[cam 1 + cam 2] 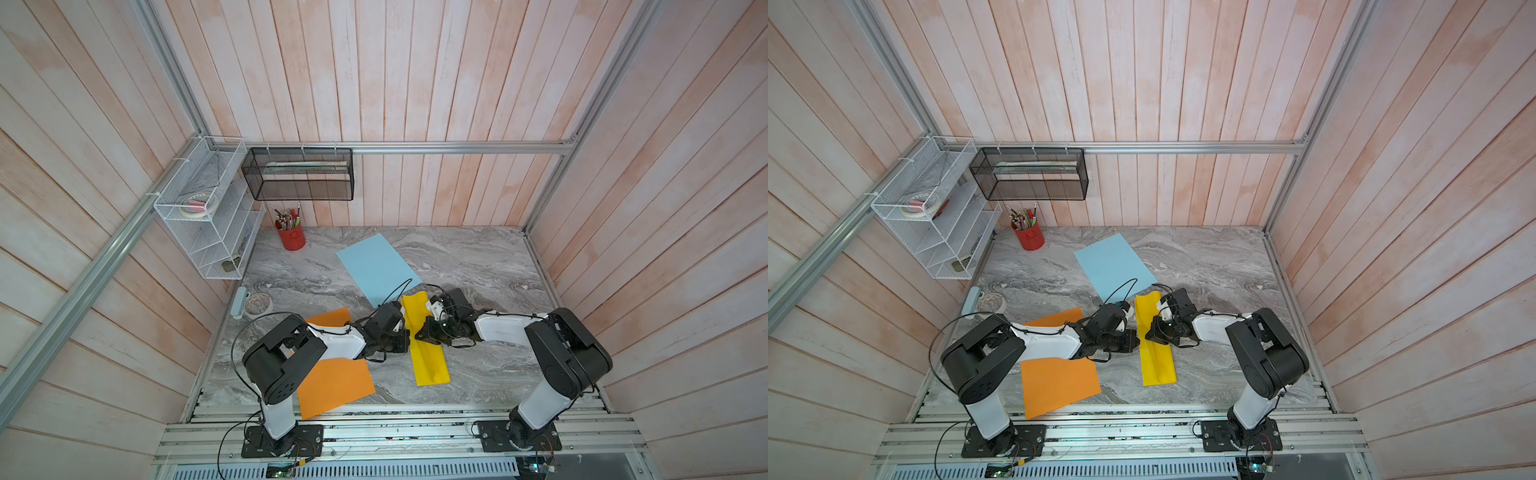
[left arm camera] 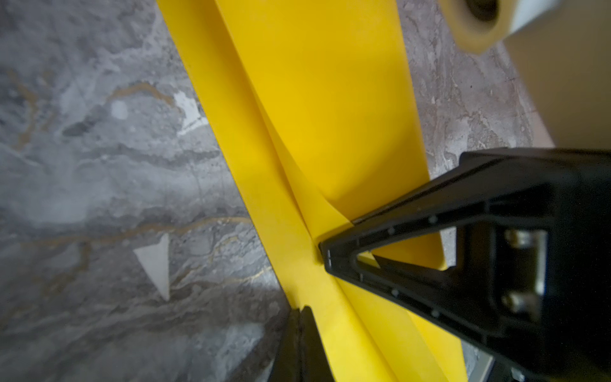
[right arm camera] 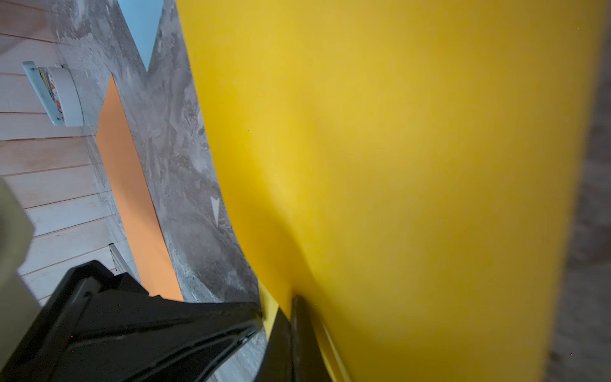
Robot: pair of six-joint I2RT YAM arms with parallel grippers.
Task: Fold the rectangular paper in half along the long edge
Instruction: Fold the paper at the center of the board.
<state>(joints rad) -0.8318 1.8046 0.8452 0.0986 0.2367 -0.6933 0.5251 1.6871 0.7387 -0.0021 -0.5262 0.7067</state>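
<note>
Along the left wall a white rack is hanging over the tabletop. A red cup is standing in the far left corner and a bowl is sitting against the left edge.

Next, an orange paper is lying flat under the left arm, its near corner poking past the tabletop's front edge. The left end effector is reaching across to the yellow paper. It is clamping fully closed on that sheet's left long edge, which is running between its fingers.

The yellow paper is lying near the middle of the tabletop, long edges running front to back. It is doubled over into a narrow strip, with a raised ridge running down its length and its far end curling up. A blue paper is lying flat behind it, one corner near the yellow far end.

From the right side, the right end effector is likewise pinching tight on the yellow paper, and the sheet is bulging up from its fingers. Beyond the right arm, bare marbled tabletop is stretching to the right wall.
</note>
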